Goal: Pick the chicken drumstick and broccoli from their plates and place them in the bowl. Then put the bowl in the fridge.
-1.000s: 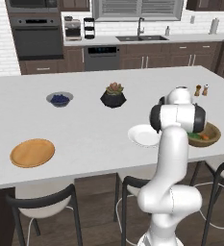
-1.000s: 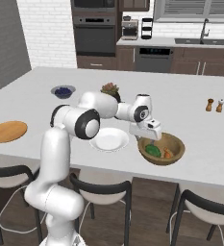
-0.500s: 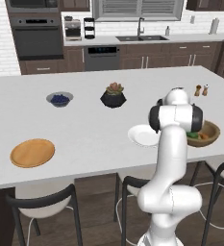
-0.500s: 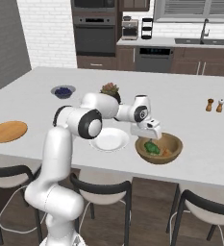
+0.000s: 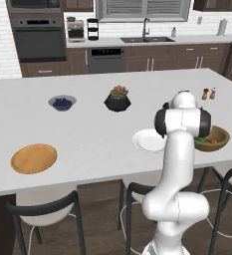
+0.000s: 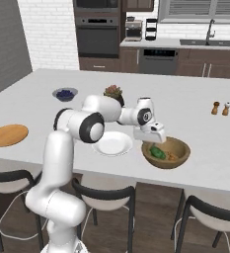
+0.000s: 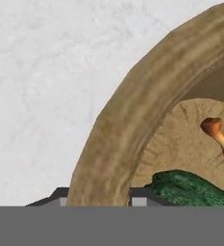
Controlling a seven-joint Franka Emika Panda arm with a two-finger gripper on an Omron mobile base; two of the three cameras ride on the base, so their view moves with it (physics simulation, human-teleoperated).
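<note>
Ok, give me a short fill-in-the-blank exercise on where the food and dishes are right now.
1. The broccoli and the drumstick both lie in the ____.
2. The gripper is shut on the bowl's ____.
3. The white plate holds ____.
4. The bowl stands on the ____.

Missing words: bowl; rim; nothing; counter

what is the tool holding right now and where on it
The tool is shut on the bowl, gripping its rim on the left side, toward the white plate, one finger tip inside and one outside. The broccoli and chicken drumstick lie inside.
</note>
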